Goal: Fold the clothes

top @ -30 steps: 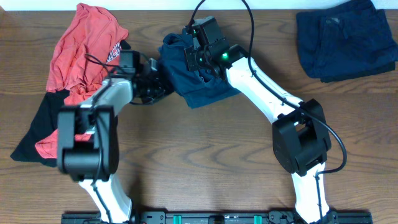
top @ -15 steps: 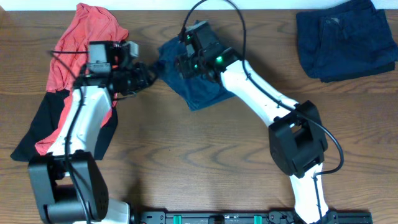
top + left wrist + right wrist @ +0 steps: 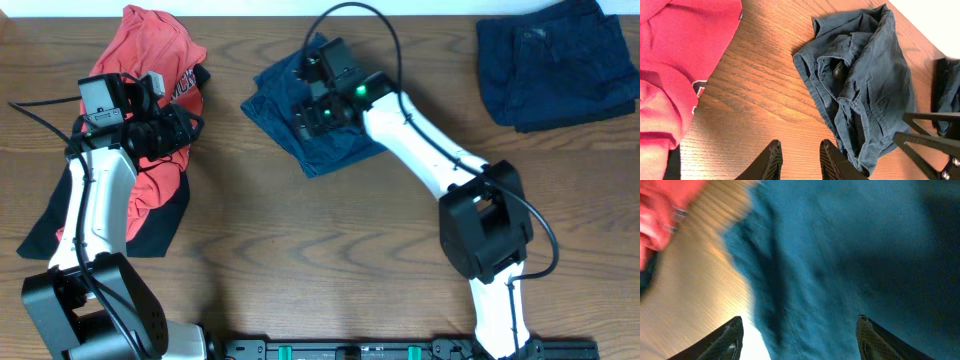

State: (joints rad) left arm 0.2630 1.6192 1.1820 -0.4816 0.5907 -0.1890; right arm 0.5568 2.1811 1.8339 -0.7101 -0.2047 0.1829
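Note:
Crumpled navy shorts (image 3: 318, 125) lie at the middle back of the table, also seen in the left wrist view (image 3: 865, 85). My right gripper (image 3: 306, 116) hovers over them, open wide, with blurred navy cloth (image 3: 840, 270) below its fingers (image 3: 732, 336) and nothing gripped. A coral-red T-shirt (image 3: 135, 70) lies at the back left, partly on a black garment (image 3: 55, 225). My left gripper (image 3: 188, 126) is at the T-shirt's right edge. In its wrist view it (image 3: 800, 152) stands slightly open over bare wood, apart from the shorts.
A folded pile of navy clothes (image 3: 555, 60) sits at the back right corner. The wooden table (image 3: 330, 250) ends at a white strip along the back. Both arm bases stand at the front edge.
Both grippers have let go of the navy shorts and opened. My left arm has swung left to the red T-shirt. The right gripper stays above the shorts.

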